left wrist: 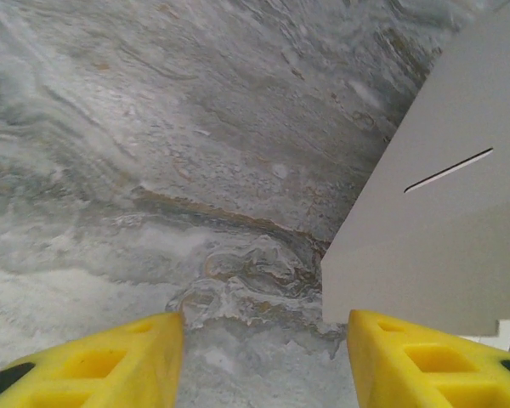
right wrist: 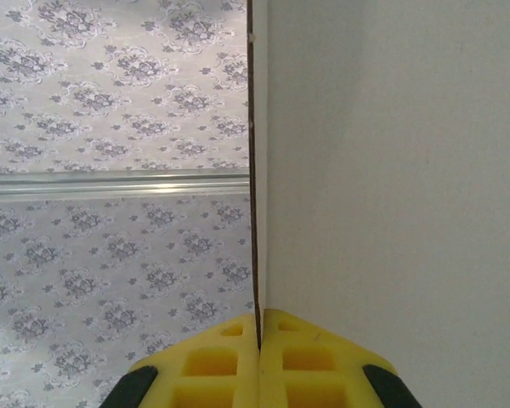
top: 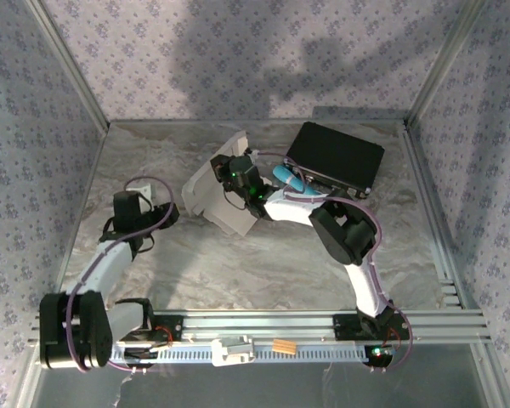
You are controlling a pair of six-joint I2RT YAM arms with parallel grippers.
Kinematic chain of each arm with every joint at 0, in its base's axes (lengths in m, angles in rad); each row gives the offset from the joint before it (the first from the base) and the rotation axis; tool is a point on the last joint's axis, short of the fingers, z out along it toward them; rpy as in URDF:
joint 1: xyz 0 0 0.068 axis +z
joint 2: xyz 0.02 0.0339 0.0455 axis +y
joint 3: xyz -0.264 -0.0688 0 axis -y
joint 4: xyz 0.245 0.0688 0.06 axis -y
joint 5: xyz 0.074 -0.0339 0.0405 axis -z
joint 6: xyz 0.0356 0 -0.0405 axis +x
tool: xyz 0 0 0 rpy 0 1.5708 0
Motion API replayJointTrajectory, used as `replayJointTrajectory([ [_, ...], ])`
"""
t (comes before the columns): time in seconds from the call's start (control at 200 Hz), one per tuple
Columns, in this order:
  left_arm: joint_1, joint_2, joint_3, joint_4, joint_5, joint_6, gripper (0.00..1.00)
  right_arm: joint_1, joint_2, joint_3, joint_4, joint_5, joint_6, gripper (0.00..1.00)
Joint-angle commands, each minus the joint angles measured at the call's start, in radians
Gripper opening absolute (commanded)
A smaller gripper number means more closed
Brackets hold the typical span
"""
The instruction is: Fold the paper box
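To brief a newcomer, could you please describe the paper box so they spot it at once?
On the marbled table, look far middle, just left of the black case. The paper box stands tilted there, pinched by the right gripper; unlike the dark case, it is thin white cardboard.

Top cam: we look down from above and behind the near edge, whole table (top: 238,263) in frame. L wrist cam: we face the tabletop, v. close. R wrist cam: we face a patterned wall (right wrist: 110,85). All 3 views share the paper box (top: 206,194).
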Motion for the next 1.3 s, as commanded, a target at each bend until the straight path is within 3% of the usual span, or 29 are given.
replayJointTrajectory([
  [0.0,-0.019,0.056,0.088,0.061,0.076,0.103,0.54,-0.010,0.023,0.053,-0.022,0.000,0.032,0.00],
  [0.59,-0.125,0.174,0.157,0.068,0.046,0.198,0.57,-0.008,0.070,0.084,-0.035,-0.042,0.071,0.00],
  [1.139,-0.204,0.258,0.250,0.024,-0.021,0.195,0.57,0.007,0.080,0.084,-0.032,-0.050,0.092,0.00],
  [1.294,-0.224,0.272,0.269,0.014,-0.053,0.196,0.53,0.010,0.080,0.083,-0.032,-0.056,0.097,0.00],
])
